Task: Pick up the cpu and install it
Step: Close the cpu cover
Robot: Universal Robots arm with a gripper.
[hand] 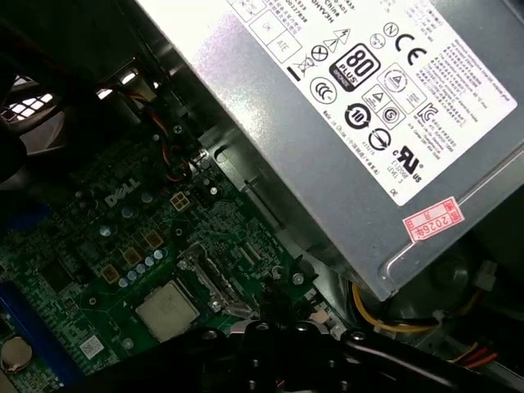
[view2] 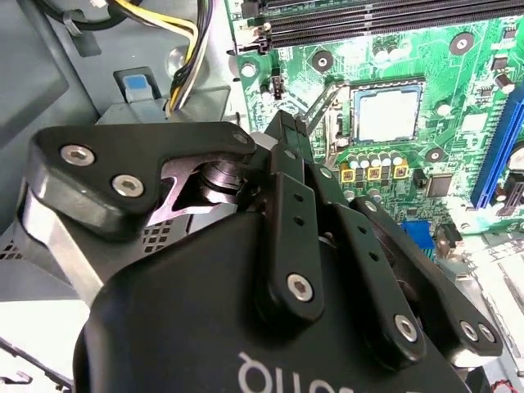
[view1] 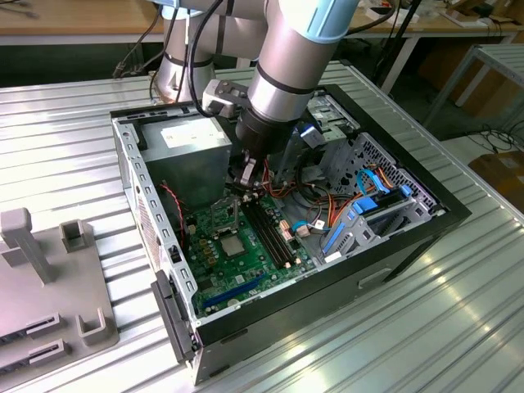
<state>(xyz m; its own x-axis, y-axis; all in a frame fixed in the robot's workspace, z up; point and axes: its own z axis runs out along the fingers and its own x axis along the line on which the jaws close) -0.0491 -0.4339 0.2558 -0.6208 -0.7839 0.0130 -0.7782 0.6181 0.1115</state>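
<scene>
The cpu (view1: 232, 246) (view2: 386, 112) (hand: 166, 312) lies flat in its socket on the green board (view1: 246, 262), inside the open case (view1: 426, 205) on the counter (view1: 458, 327). The pincer (view1: 248, 182) hangs above the board beside the power supply (view1: 192, 147) (hand: 344, 123), near the cpu but apart from it. Its fingers (view2: 286, 147) look drawn together and hold nothing.

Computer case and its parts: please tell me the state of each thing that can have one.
Computer case: lying on its side, side panel off, inside open to view.
cpu: lying flat in the socket on the green board, not held.
Socket frame: swung up, open.
Memory slots: empty.
Gripper: inside the case above the board, beside the power supply; holding nothing that I can see.
</scene>
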